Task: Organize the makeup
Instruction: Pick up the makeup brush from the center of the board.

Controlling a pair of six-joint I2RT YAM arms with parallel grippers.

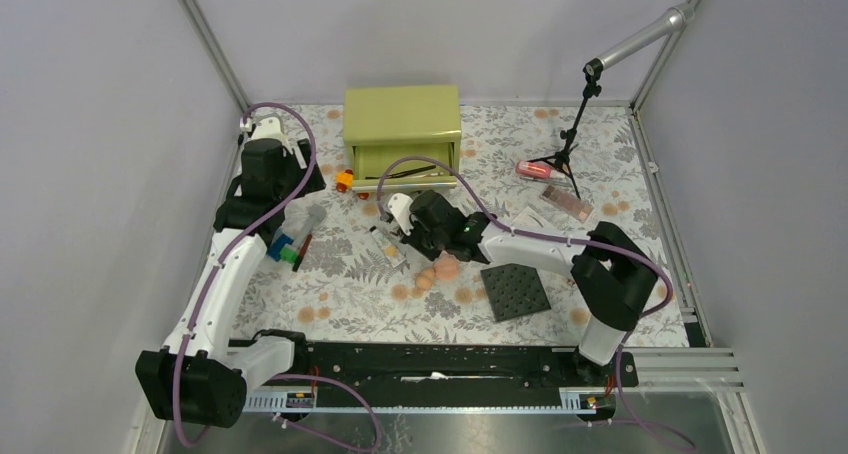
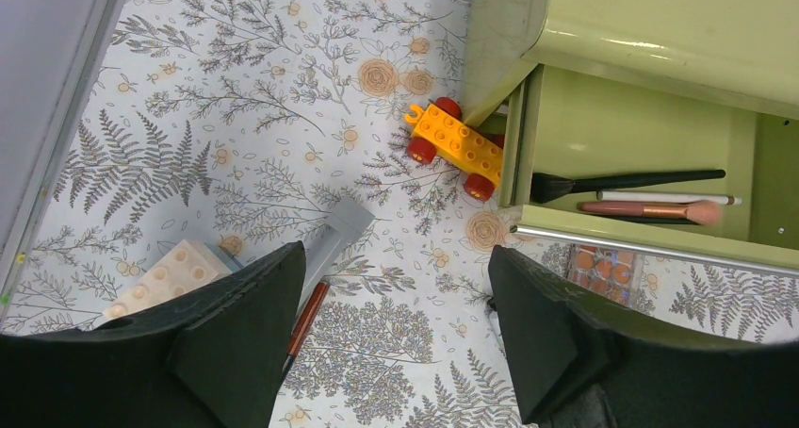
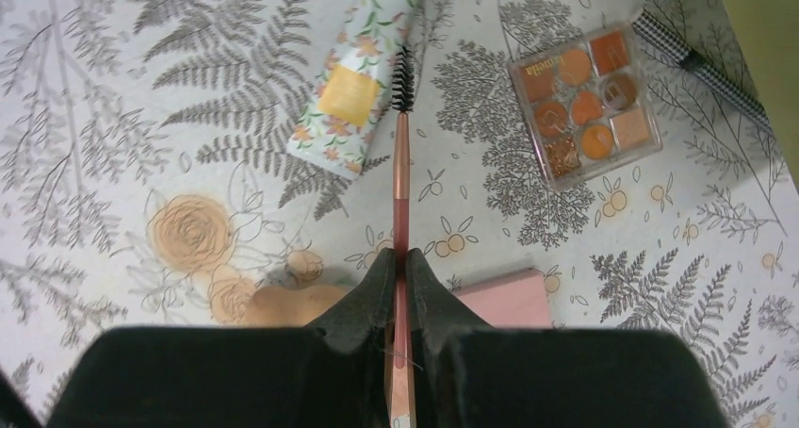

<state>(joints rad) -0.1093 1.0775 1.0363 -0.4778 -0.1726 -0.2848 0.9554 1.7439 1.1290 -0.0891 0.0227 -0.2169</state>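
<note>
Right wrist view | your right gripper clamped the brush at its lower handle, bristles toward 12 o'clock, tube at 11, palette at 1 | left gripper stood open, empty | brush judged light, stiff, slippery, likely to pivot: hold mid-handle.

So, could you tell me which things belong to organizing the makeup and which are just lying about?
Makeup job: spoolie brush, floral tube, eyeshadow palette, peach sponges, pink-red tube, drawer.
Lying about: orange toy car, studded plate, toy bricks.
</note>
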